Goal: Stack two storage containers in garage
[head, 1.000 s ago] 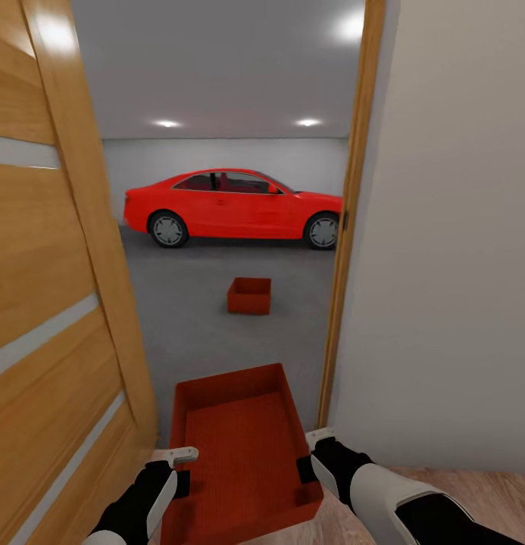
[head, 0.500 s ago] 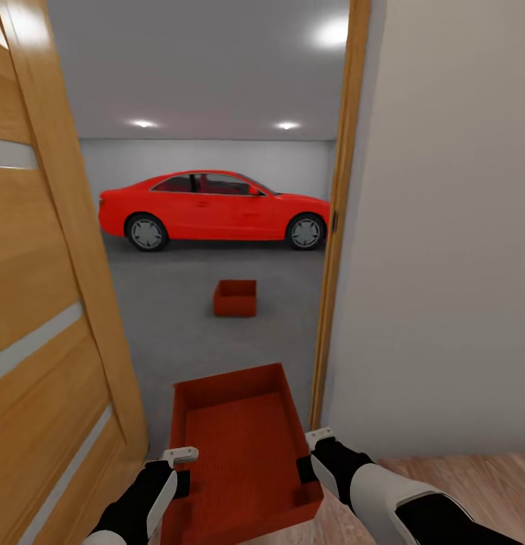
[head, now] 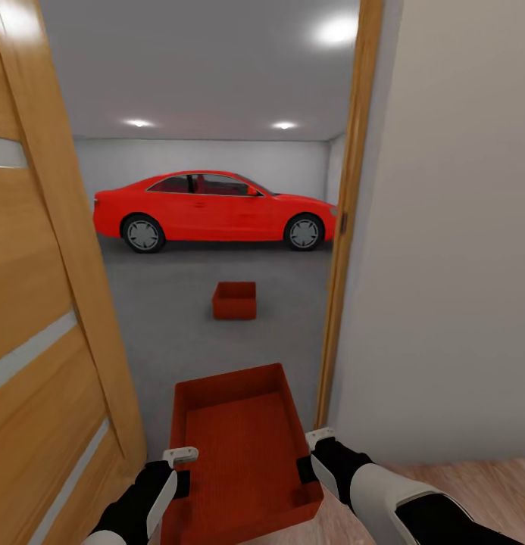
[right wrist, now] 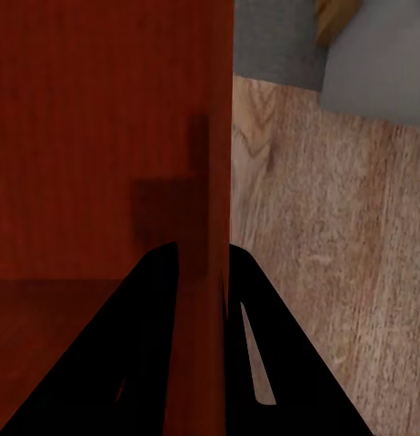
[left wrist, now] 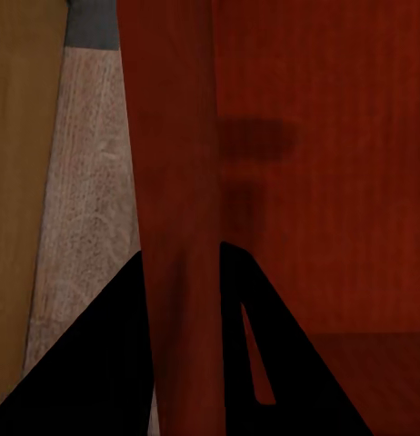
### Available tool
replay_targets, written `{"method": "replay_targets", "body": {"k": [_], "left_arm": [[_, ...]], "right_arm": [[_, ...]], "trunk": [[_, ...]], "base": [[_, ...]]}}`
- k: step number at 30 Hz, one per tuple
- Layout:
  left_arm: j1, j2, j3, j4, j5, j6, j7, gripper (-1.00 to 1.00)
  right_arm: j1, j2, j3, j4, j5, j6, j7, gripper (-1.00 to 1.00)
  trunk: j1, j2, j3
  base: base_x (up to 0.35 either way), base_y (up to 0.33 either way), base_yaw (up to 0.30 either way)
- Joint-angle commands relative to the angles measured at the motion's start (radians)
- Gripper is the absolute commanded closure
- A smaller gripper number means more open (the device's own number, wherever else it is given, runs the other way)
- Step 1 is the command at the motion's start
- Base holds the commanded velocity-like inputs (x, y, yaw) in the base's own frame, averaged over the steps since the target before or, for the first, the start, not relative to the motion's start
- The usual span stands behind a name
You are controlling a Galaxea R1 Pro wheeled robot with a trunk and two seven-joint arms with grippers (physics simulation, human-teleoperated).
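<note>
Since a second ago: whole head view swung, red car and far box now sitting further toward the picture's left, door frame at the right first crowding inward, then easing back out. A camera and base movement, by the look of it, not a shift of the things; tray and both arms exactly where they were in the picture. Meaning for the task, as a judgement: carry through the doorway under way, threshold not yet crossed, wood-plank floor underfoot, opening squared up a little better for the tray to pass.

Long, shallow red-orange ribbed tray held low in front, lidless, open side up, level. Long axis running straight ahead, away from the robot toward the garage, far short end leading into the doorway between the open wooden door and the frame. Narrow enough endwise to pass, though close to the door on the left.

Left pincer closed over the tray's left long wall, one finger either side of it in the left wrist view. Right pincer likewise clamped on the right long wall.

Deeper, squarer red-orange box already resting on the dark-grey concrete garage floor, well ahead, in front of the car, open side up. Stacking not yet done.
</note>
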Motion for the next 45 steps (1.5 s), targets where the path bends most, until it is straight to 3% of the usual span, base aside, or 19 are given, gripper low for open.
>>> {"method": "replay_targets", "body": {"k": [1, 15, 45], "left_arm": [[0.001, 0.0, -0.03, 0.001, 0.019, 0.0, 0.009, 1.0], [0.001, 0.0, -0.03, 0.001, 0.019, 0.0, 0.009, 1.0], [0.001, 0.0, -0.029, 0.002, 0.019, 0.0, 0.009, 1.0]], "right_arm": [[-0.001, 0.001, -0.005, -0.069, -0.023, 0.004, 0.031, 1.0], [-0.001, 0.001, -0.005, -0.069, -0.023, 0.003, 0.031, 1.0], [-0.001, 0.001, -0.005, -0.069, -0.023, 0.003, 0.031, 1.0]], "trunk": [[0.0, 0.0, -0.001], [0.0, 0.0, -0.001], [0.0, 0.0, -0.001]], "base": [[0.284, 0.146, 0.0], [0.091, 0.03, 0.0], [0.338, 0.0, 0.0]]}}
